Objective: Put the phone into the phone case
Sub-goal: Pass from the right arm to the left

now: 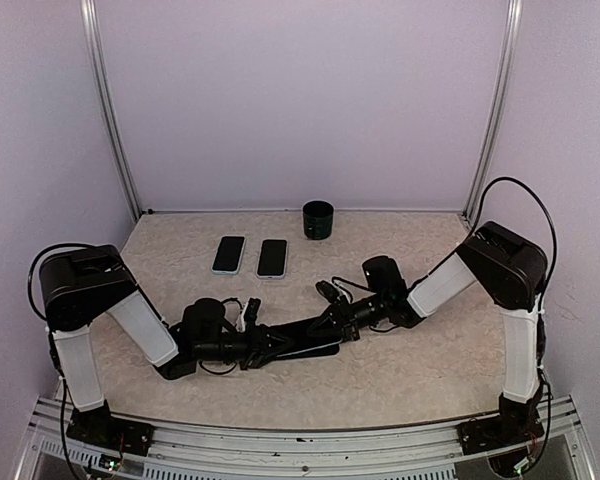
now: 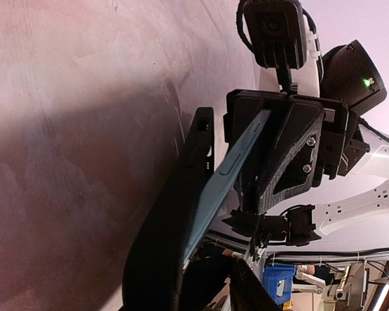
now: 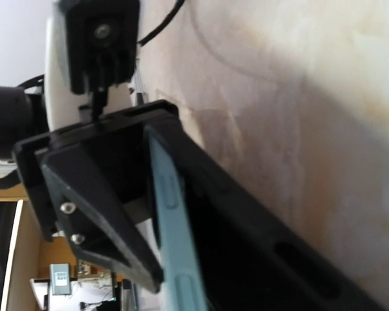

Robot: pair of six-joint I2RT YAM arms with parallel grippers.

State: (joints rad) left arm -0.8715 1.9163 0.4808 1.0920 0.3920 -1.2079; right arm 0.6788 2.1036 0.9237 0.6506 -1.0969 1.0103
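Note:
Low over the middle of the table, a black phone case (image 1: 315,349) is held between my two grippers. The left wrist view shows the case (image 2: 175,214) edge-on with a light blue phone (image 2: 228,172) leaning out of it. The two lie close at my end and spread apart toward the far end. My left gripper (image 1: 278,346) is closing round the near ends of phone and case. My right gripper (image 1: 332,322) has the phone's far end between its fingers (image 2: 282,155). From the right wrist, the phone (image 3: 172,227) lies against the case (image 3: 266,240), running into the left gripper's finger (image 3: 97,207).
Two more phones (image 1: 228,254) (image 1: 272,257) lie flat, screens up, side by side at the back of the table. A black cup (image 1: 318,219) stands by the back wall. Metal posts (image 1: 110,110) (image 1: 495,100) rise at the rear corners.

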